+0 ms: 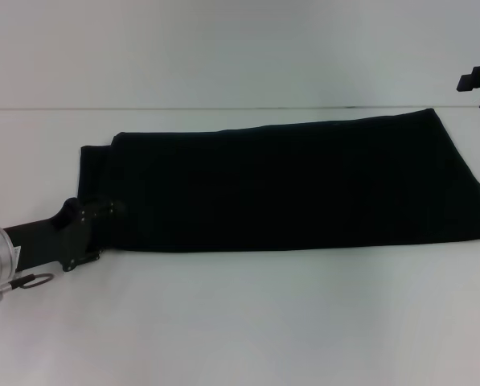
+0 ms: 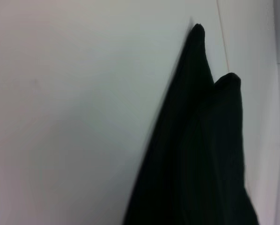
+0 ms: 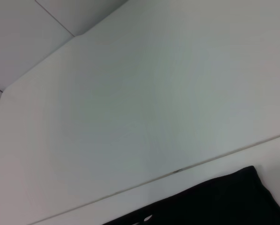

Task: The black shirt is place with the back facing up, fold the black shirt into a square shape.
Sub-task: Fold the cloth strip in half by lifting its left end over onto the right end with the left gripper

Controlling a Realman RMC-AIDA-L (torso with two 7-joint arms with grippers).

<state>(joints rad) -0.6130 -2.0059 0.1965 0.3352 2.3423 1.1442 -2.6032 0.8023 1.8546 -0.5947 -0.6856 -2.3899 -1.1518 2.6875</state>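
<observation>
Count: 1 black shirt (image 1: 296, 181), folded into a long band on 1 white tabletop (image 1: 240, 322). 2 grippers in head view: left gripper (image 1: 103, 221) at the shirt's left end, right gripper (image 1: 477, 87) just beyond its far right corner.

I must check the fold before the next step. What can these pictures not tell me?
- Left claw, head view: its fingers merge with the black shirt, so open or shut is unclear.
- Right claw, head view: the picture edge cuts it off; only dark tips show.
- Shirt layers: the plain black cloth hides sleeves, neckline and lettering.
- Left wrist view: the lower edge cuts the shirt.
- Right wrist view: only a corner of the shirt shows.
</observation>
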